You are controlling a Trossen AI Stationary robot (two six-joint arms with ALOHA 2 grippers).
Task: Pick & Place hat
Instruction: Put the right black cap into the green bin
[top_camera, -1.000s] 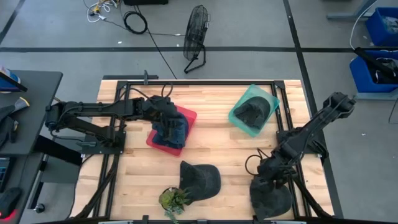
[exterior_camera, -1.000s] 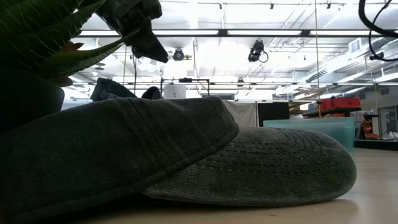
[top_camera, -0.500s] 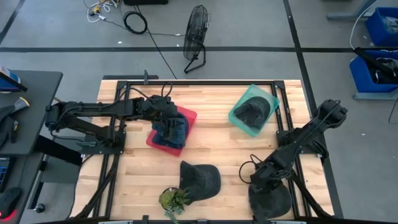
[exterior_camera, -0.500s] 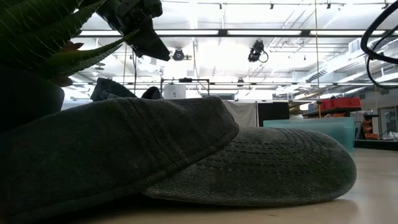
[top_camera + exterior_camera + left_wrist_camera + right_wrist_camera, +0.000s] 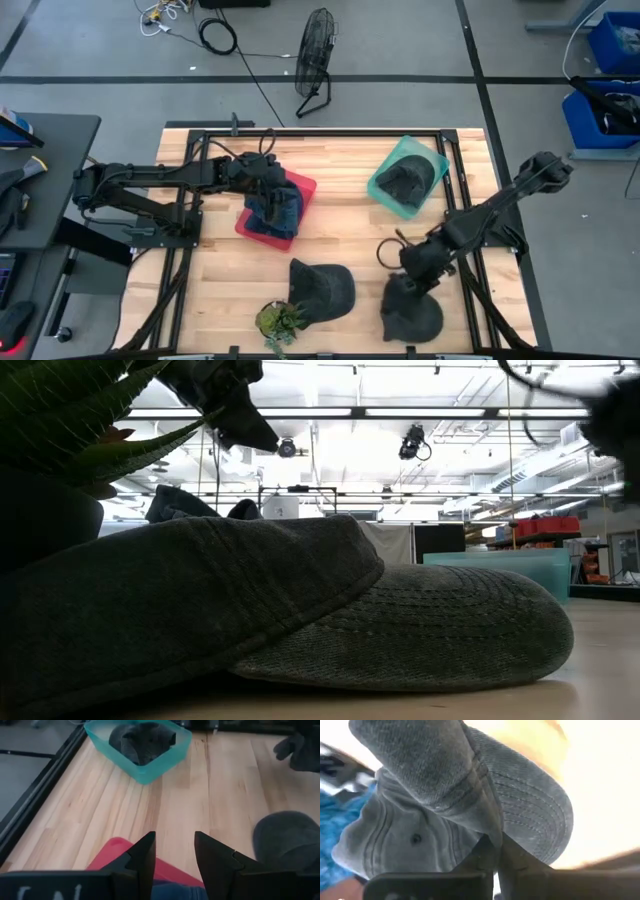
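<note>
My right gripper (image 5: 405, 278) is shut on a dark grey hat (image 5: 412, 315) near the table's near edge, right of centre. A second grey hat (image 5: 322, 285) lies flat on the wood at the near middle and fills the low view (image 5: 300, 610). My left gripper (image 5: 270, 198) hovers open over the red bin (image 5: 303, 186), which holds a blue hat (image 5: 280, 213). Its fingers (image 5: 174, 855) have nothing between them. A third dark hat (image 5: 402, 180) sits inside the teal bin (image 5: 433, 163) at the far right. My right gripper (image 5: 494, 851) pinches a fold of the grey hat where the crown meets the brim (image 5: 485, 827), between its two fingers. The crown with its eyelet (image 5: 415, 839) bulges to one side, the stitched brim (image 5: 540, 805) to the other. Whether the hat is clear of the table, I cannot tell.
A small potted plant (image 5: 280, 320) stands at the near edge beside the middle hat; its leaves (image 5: 70, 410) crowd the low view. Black frame rails (image 5: 320, 133) run along the table's sides. Bare wood lies between the red bin and the teal bin (image 5: 150, 772).
My right gripper has gone toward the table's left edge. The grey hat under it has travelled left with it along the near edge, closer to the middle hat.
</note>
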